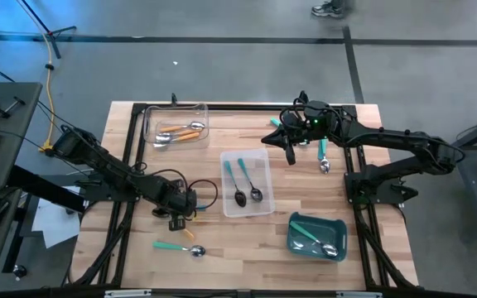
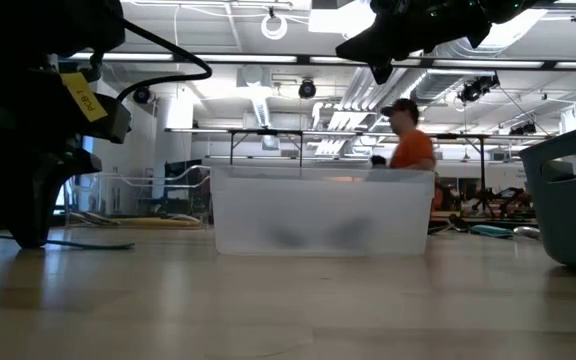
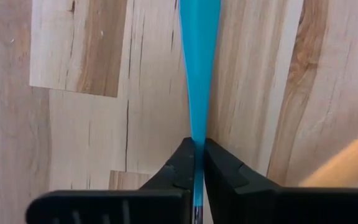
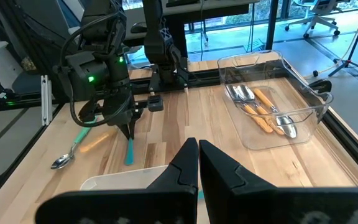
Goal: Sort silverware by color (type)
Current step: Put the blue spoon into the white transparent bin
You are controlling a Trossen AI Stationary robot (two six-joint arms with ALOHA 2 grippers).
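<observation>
Spoons lie scattered across my table (image 1: 247,248), so I note them from the front edge back. Nearest the front, a lone teal-handled spoon (image 1: 179,247) lies flat on bare wood. To its right sits the teal bin (image 1: 316,234) with at least one green-handled spoon (image 1: 313,242) inside.

Just behind the lone spoon, my left gripper (image 1: 180,217) is down at the tabletop. Its jaws are pinched on the slim handle of a teal-blue spoon (image 3: 199,74), which runs straight out from the fingertips along the boards. An orange-handled spoon (image 3: 344,163) lies close alongside it, crowding that side of the grip.

Mid-table stands a clear tray (image 1: 265,207) holding two teal-handled spoons (image 1: 247,184), bowls toward the front. In the low view this tray blocks most of what lies behind it.

Further back, my right gripper (image 1: 291,156) hangs above the wood beside the tray's far corner, jaws pressed together on nothing. A green-handled spoon (image 1: 323,156) lies just to its right, beneath the arm, and another green handle (image 1: 275,122) shows behind it.

At the back left, a second clear tray (image 1: 149,124) holds the orange-handled spoons (image 1: 180,132); I cannot count them exactly.

Beyond the table, a person in an orange shirt (image 2: 412,148) stands in the room.
</observation>
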